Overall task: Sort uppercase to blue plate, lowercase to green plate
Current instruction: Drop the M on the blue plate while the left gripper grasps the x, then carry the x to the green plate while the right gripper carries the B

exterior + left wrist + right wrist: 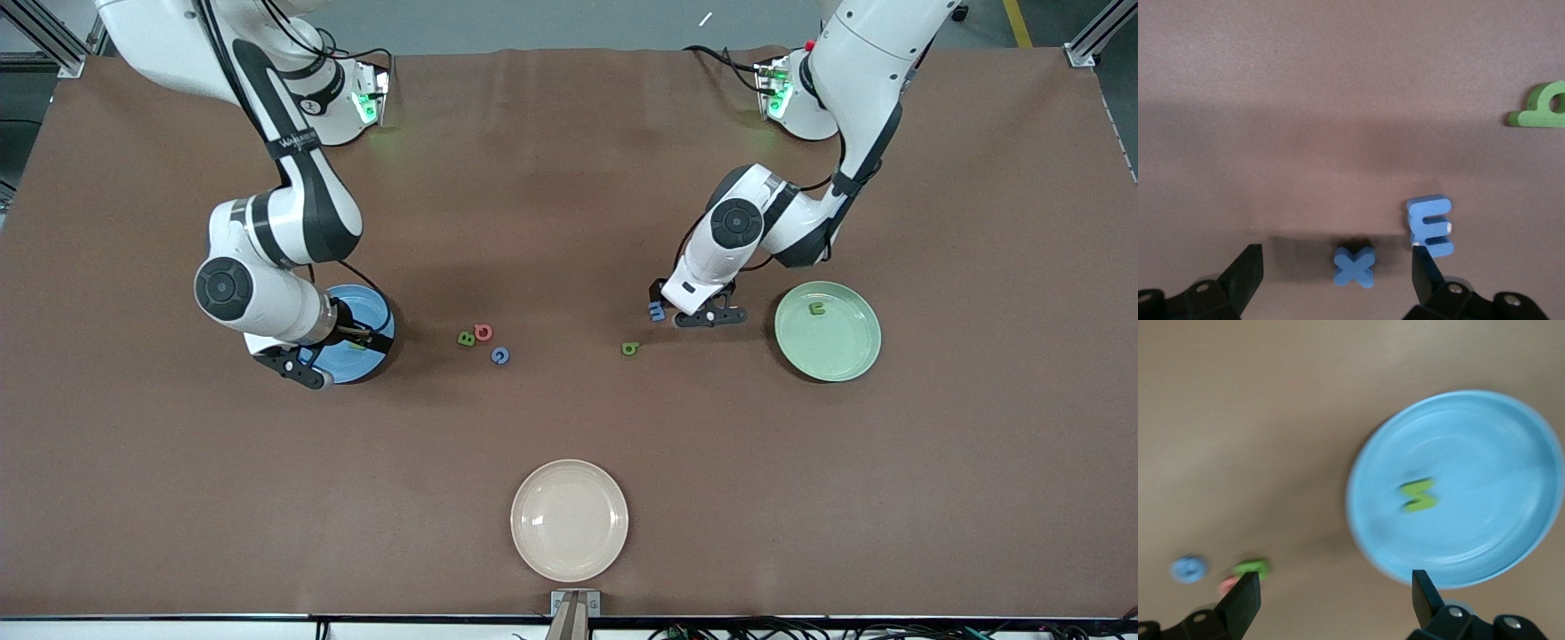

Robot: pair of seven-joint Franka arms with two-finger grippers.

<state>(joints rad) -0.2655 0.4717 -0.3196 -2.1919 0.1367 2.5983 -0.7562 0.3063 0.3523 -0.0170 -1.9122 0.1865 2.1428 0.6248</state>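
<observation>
My left gripper (669, 302) hangs low over the table, open, and the blue x (1354, 267) lies between its fingers, touching neither. The blue m (1430, 227) (656, 310) lies just beside one finger. The green b (630, 348) (1541, 110) lies nearer the front camera. On the green plate (836, 347) lies the green u (816, 308). My right gripper (373, 340) is open and empty over the blue plate (369, 307) (1485, 440), on which the green N (1418, 495) lies. The green B (466, 338), red Q (483, 332) and blue G (500, 356) lie together mid-table.
A cream plate (569, 520) sits near the table's front edge, with nothing on it. Bare brown tabletop separates the letter cluster from both coloured plates.
</observation>
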